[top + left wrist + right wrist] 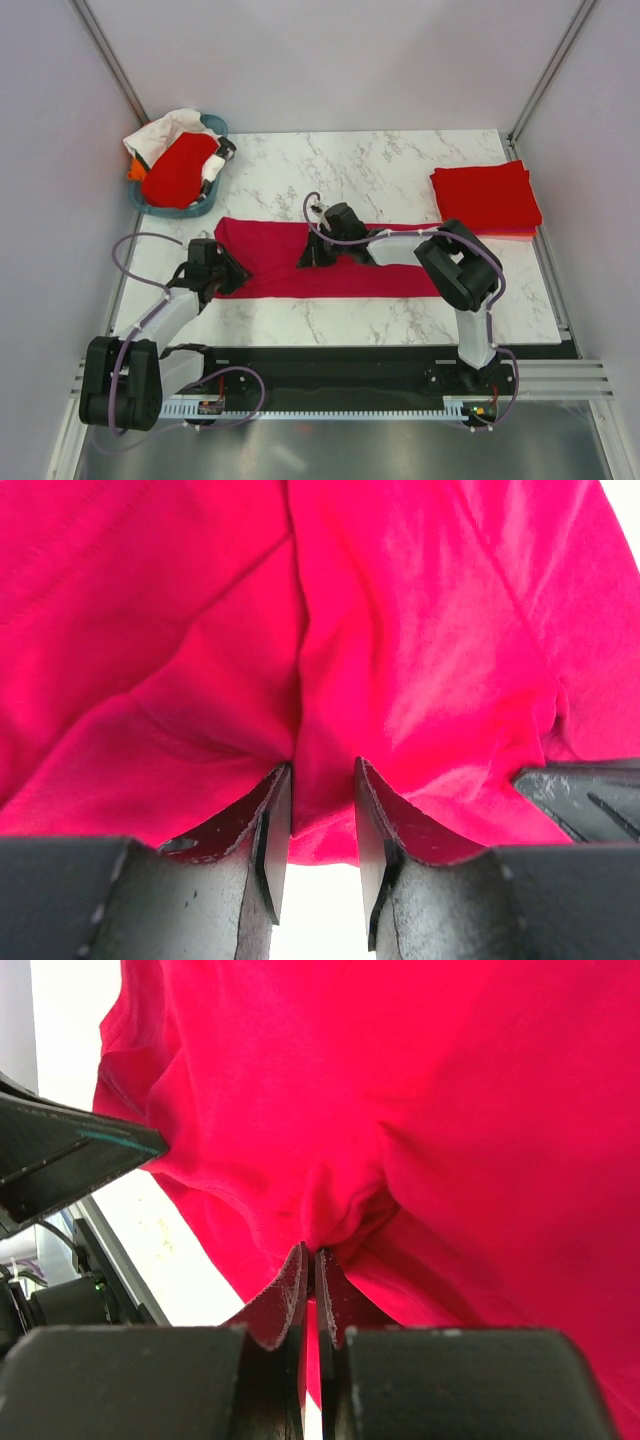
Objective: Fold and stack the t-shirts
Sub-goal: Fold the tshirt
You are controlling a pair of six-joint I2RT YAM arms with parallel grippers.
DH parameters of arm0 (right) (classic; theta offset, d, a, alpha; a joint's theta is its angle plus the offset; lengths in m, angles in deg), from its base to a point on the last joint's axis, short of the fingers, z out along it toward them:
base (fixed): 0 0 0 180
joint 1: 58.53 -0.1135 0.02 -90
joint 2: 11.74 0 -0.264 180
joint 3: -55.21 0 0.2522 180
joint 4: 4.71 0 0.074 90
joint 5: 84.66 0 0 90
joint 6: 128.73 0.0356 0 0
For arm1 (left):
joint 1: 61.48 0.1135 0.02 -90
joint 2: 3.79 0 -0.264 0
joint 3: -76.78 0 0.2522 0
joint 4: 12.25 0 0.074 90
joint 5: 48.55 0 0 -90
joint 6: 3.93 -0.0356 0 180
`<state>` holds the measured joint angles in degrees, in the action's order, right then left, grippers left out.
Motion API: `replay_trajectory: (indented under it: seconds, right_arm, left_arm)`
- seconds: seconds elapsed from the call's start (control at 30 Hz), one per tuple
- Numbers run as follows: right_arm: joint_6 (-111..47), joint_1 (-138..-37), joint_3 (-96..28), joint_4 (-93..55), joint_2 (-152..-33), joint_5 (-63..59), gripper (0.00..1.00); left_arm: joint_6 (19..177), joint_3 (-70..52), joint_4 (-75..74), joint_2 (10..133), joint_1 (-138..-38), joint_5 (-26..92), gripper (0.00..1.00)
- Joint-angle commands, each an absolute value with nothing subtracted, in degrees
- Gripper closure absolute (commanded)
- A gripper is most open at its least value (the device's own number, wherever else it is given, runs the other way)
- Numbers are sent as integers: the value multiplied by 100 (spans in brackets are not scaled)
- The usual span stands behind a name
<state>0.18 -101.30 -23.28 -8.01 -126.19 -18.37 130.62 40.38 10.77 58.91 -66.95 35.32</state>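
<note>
A crimson-pink t-shirt point(345, 272) lies as a long flat band across the middle of the marble table. At its left end my left gripper point(232, 268) is partly open at a fold of that shirt point(420, 630), with a clear gap between the jaws point(323, 770). Near the band's middle, my right gripper point(312, 255) is shut tight on a bunched pinch of the same shirt point(400, 1090), with the fingertips point(312, 1252) almost touching. Folded bright red t-shirts point(485, 198) are stacked at the back right. Another red t-shirt point(180, 168) lies in the basket.
A teal plastic basket point(215, 124) stands at the back left and also holds white cloth point(165, 130). Frame posts and grey walls close in the sides. The arm bases and a black rail run along the near edge point(330, 355).
</note>
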Motion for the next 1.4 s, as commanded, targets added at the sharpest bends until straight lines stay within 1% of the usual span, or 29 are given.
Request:
replay_trajectory:
  seconds: [0.0,0.27,0.37,0.43,0.47,0.5,0.57,0.6,0.8,1.03,1.13,1.17,1.2,1.27,1.33,1.37]
  right_arm:
    - [64,-10055,-2271,-564,-12652,-1980,95]
    - [143,-10011,-2289,-573,-12775,-2077,95]
    - [178,-9993,-2289,-590,-12802,-2103,95]
    - [178,-9976,-2289,-608,-12828,-2121,93]
    - [178,-9976,-2289,-625,-12837,-2147,92]
    - [196,-9958,-2289,-634,-12854,-2156,92]
    - [196,-9932,-2288,-634,-12872,-2191,91]
    - [205,-9914,-2289,-634,-12889,-2226,91]
    - [214,-9896,-2315,-634,-12933,-2288,89]
    - [249,-9835,-2324,-687,-12934,-2323,86]
    - [292,-9817,-2359,-713,-12934,-2401,85]
    - [284,-9809,-2359,-713,-12942,-2428,85]
    - [293,-9809,-2359,-713,-12925,-2437,85]
    - [293,-9800,-2359,-722,-12916,-2437,85]
    - [301,-9800,-2359,-731,-12916,-2455,85]
    - [301,-9782,-2359,-731,-12925,-2463,85]
  left_arm:
    - [12984,4122,696,5923,-6763,3196,62]
    - [13159,4236,705,5589,-6780,2853,58]
    - [13159,4201,713,5580,-6780,2844,61]
    - [13151,4175,713,5598,-6780,2818,67]
    - [13133,4148,713,5581,-6780,2800,72]
    - [13124,4139,731,5589,-6780,2774,75]
    - [13124,4113,749,5572,-6780,2739,77]
    - [13124,4104,766,5554,-6780,2713,79]
    - [13151,4069,1011,5423,-6780,2598,80]
    - [13142,3955,1504,5167,-6772,2721,81]
    - [13142,3894,1505,5263,-6763,2642,83]
    - [13133,3867,1513,5316,-6771,2607,84]
    - [13133,3867,1513,5352,-6772,2607,88]
    - [13124,3858,1496,5422,-6772,2607,90]
    - [13124,3867,1469,5440,-6772,2624,90]
    - [13116,3867,1452,5449,-6772,2624,85]
